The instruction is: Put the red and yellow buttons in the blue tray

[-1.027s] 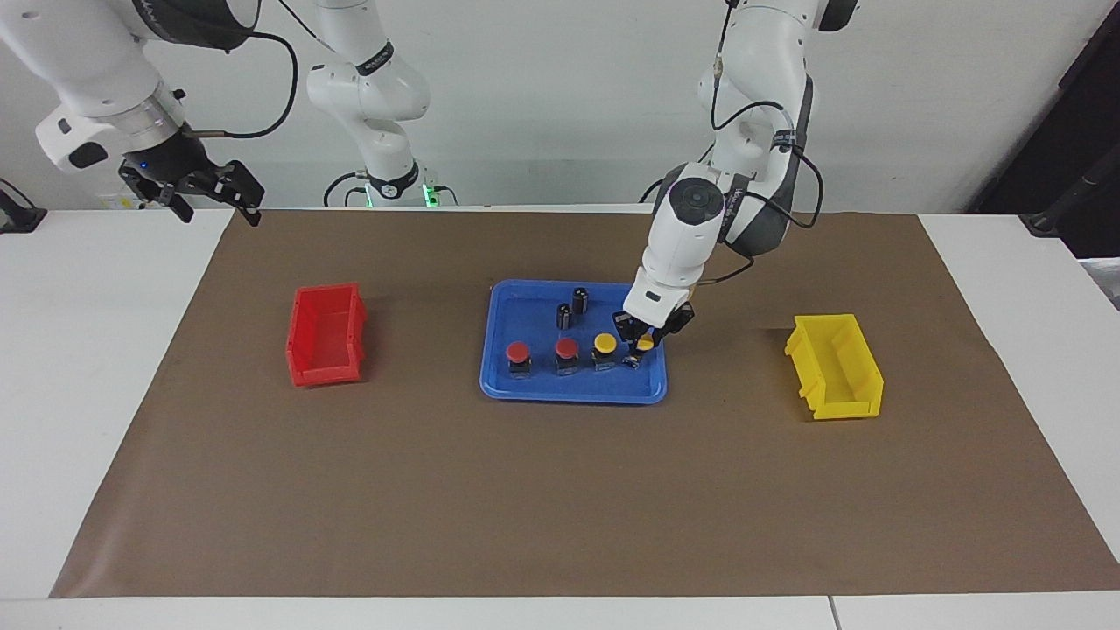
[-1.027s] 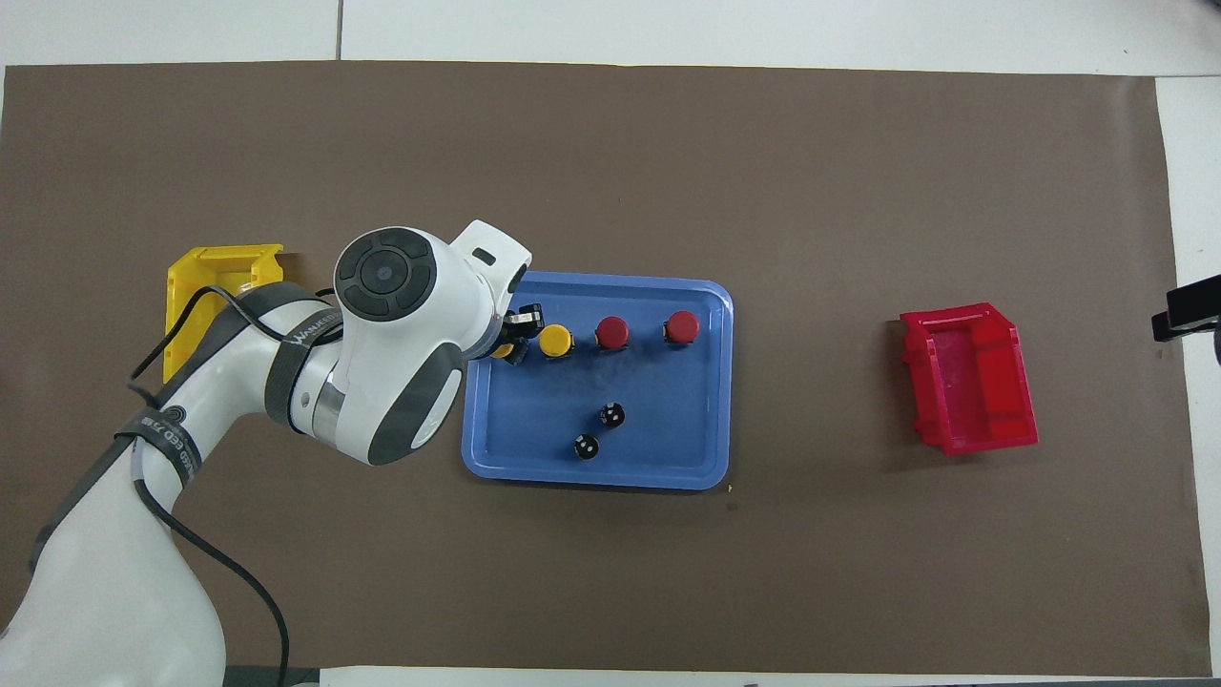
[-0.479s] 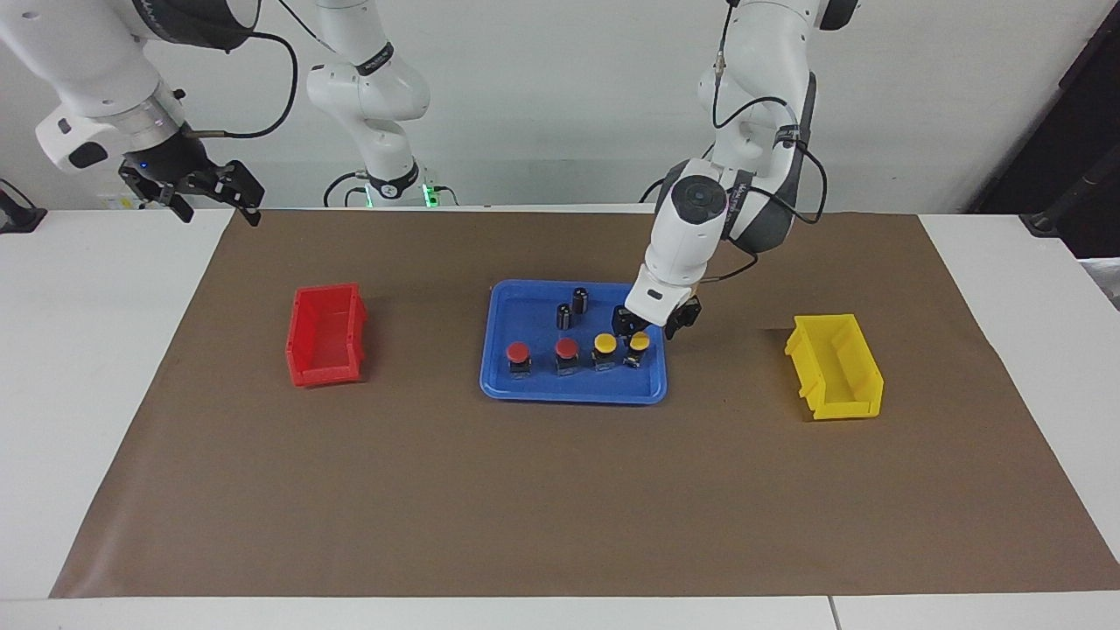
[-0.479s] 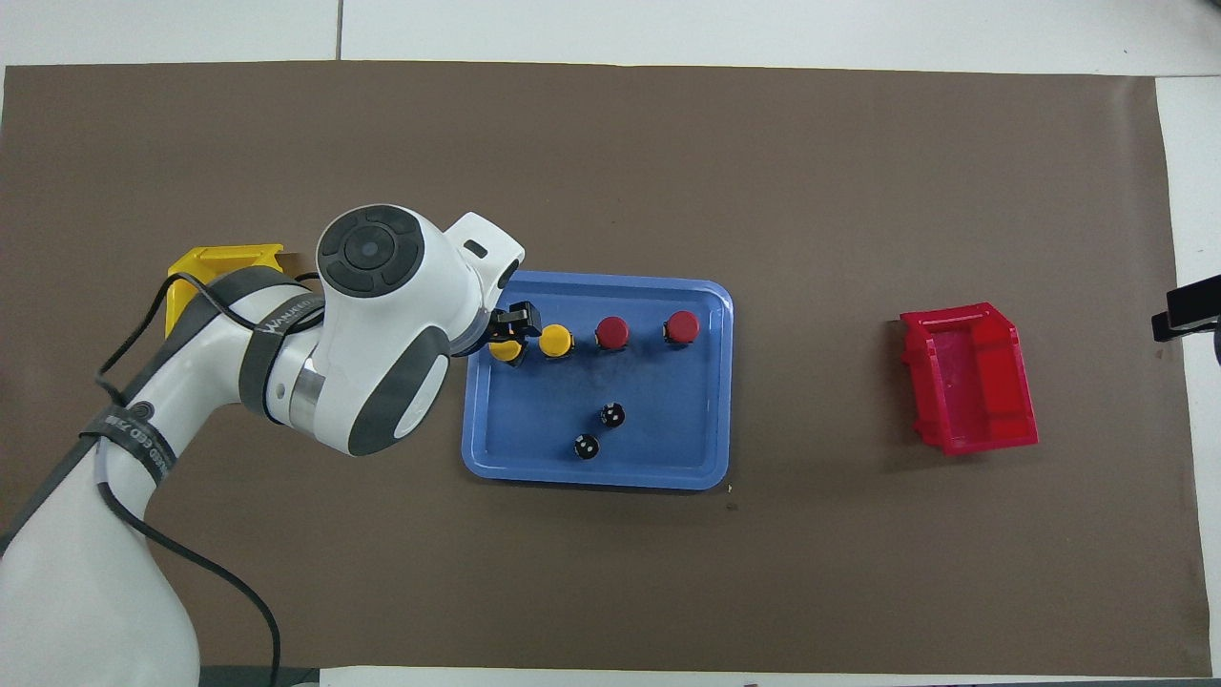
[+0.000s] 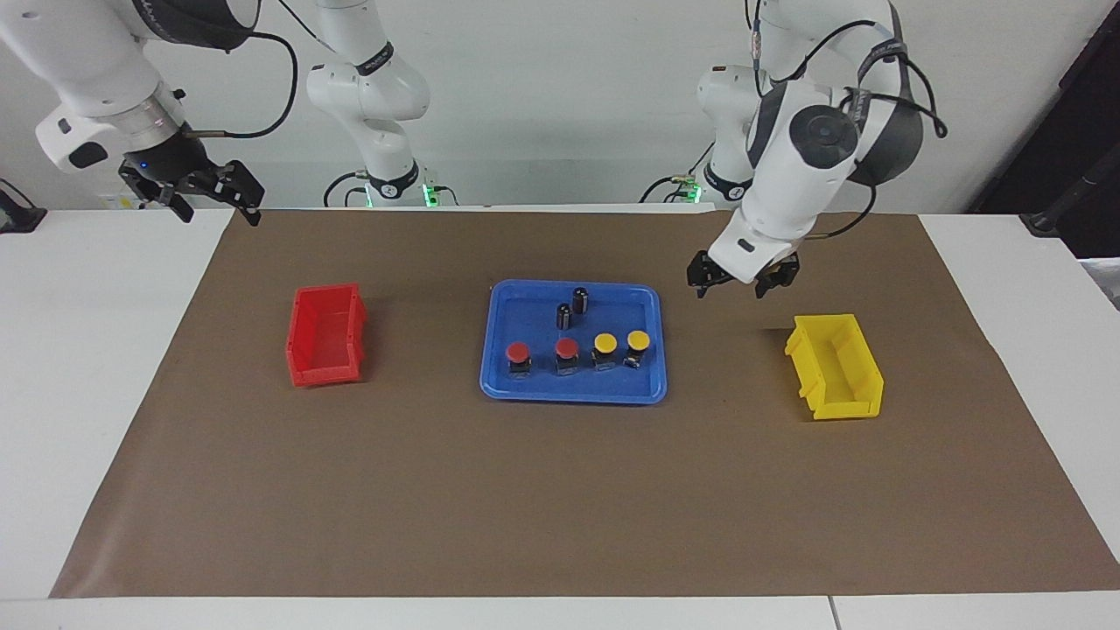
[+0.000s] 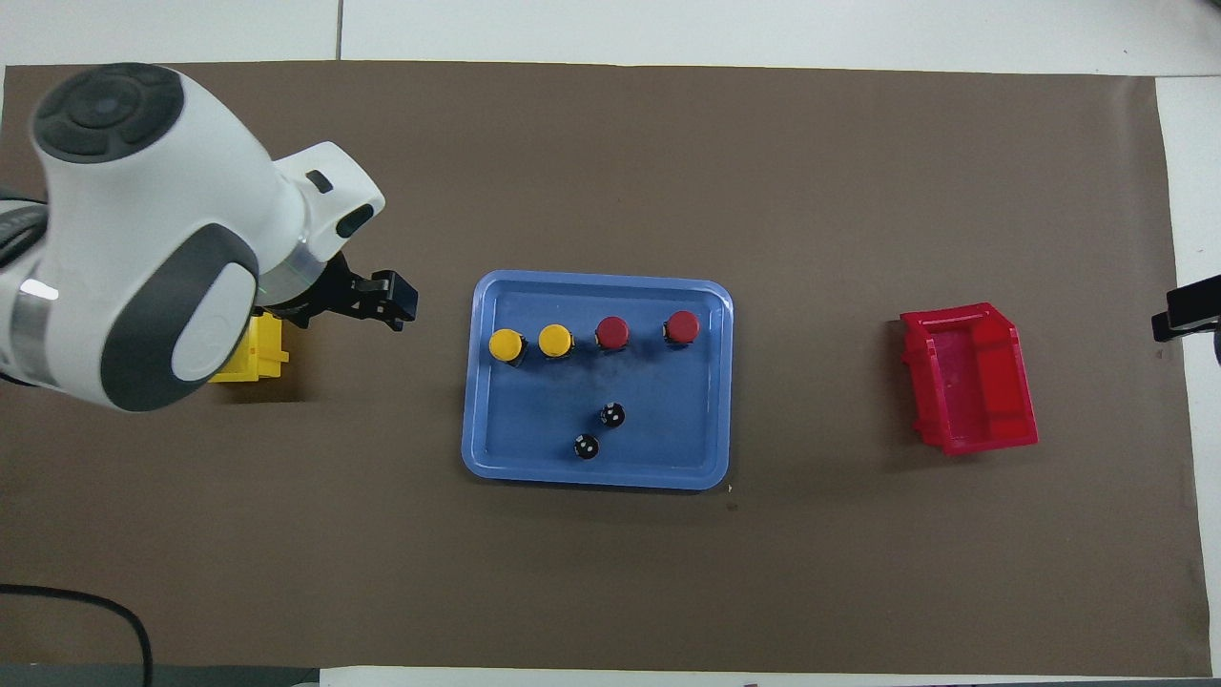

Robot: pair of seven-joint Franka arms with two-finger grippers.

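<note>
The blue tray point(image 5: 534, 385) lies mid-table and also shows in the overhead view point(image 6: 668, 420). In it, four buttons stand in a row: two red point(image 5: 519, 353) point(image 5: 567, 348) and two yellow point(image 5: 605, 341) point(image 5: 638, 339); in the overhead view they are yellow point(image 6: 506, 343), yellow point(image 6: 555, 339), red point(image 6: 611, 331) and red point(image 6: 682, 326). My left gripper point(image 5: 739, 289) is open and empty, raised over the brown mat between the tray and the yellow bin; it also shows in the overhead view point(image 6: 396, 307). My right gripper point(image 5: 213, 203) is open and waits over the table's edge at the right arm's end.
Two dark capless cylinders point(image 5: 564, 315) point(image 5: 579, 300) stand in the tray, nearer to the robots than the buttons. A red bin point(image 5: 325, 337) sits toward the right arm's end. A yellow bin point(image 5: 836, 366) sits toward the left arm's end, partly hidden under the left arm in the overhead view point(image 6: 250, 353).
My left gripper has let go of the end yellow button, risen and swung away from the tray toward the yellow bin. The button stands in the row. The right arm has not moved.
</note>
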